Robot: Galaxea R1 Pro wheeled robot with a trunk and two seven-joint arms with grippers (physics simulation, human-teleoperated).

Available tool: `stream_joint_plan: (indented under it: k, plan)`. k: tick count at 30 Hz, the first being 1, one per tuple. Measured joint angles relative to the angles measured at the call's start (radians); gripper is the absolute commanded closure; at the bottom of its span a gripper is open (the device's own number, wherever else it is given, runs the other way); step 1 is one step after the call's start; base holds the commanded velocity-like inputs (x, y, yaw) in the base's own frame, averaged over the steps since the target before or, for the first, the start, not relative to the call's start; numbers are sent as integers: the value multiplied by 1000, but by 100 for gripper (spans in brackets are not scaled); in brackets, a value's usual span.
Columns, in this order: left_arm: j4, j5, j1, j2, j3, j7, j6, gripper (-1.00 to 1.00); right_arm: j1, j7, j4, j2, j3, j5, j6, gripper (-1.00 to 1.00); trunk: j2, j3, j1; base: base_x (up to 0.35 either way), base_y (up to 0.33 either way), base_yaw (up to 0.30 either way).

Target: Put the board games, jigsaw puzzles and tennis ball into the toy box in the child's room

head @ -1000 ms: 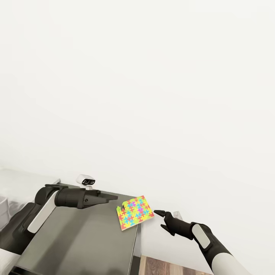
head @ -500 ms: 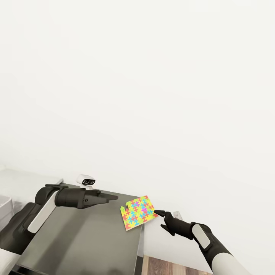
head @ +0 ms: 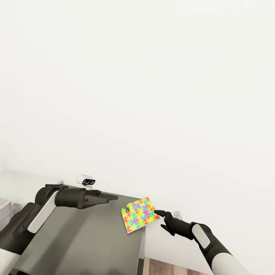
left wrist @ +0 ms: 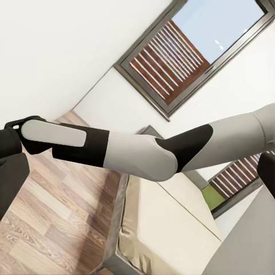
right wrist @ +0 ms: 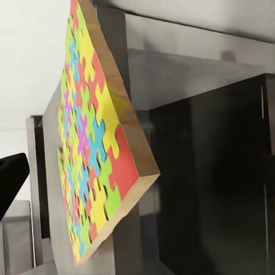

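One jigsaw puzzle (head: 139, 214), a flat square of yellow, pink, blue and green pieces, sits tilted at the far right corner of a dark grey top (head: 84, 236) and overhangs its edge. My right gripper (head: 158, 220) is open, its upper fingertip at the puzzle's right corner. The right wrist view has the puzzle (right wrist: 91, 143) close up and edge-on, with one finger (right wrist: 11, 177) beside it. My left gripper (head: 112, 197) hovers over the dark top, left of the puzzle, open and holding nothing. The cream bed (left wrist: 172, 229) lies behind my right arm (left wrist: 114, 152). Board games and tennis ball are out of view.
A white wall rises behind the dark top. A pale grey surface (head: 23, 179) runs along the far left, and a light grey rim (head: 4, 210), perhaps the toy box, is cut off at the left edge. Wooden floor (head: 168, 267) lies right of the dark top.
The whole head view has shifted: the dark top and the puzzle slid slightly right in the picture, bringing the puzzle's corner up to my right fingertip. Both arms keep their pose.
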Motion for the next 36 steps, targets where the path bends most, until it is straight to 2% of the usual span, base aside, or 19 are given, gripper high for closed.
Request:
stream_joint_plan:
  k: [21, 22, 30, 36]
  plan:
    - [1, -2, 1, -1, 0, 0, 0, -100, 0, -6, 0, 0, 0, 0, 0, -100, 0, 0, 0, 41, 30, 0]
    - [1, -2, 0, 0, 0, 0, 0, -100, 0, -7, 0, 0, 0, 0, 0, 100, 0, 0, 0, 7, 5, 0]
    - [1, -1, 0, 0, 0, 0, 0, -100, 0, -8, 0, 0, 3, 5, 1, 100, 0, 0, 0, -1, 1, 0]
    - [2, -1, 0, 0, 0, 1, 0, -100, 0, -7, 0, 0, -1, -4, 6, 100, 0, 0, 0, -158, 0, 0]
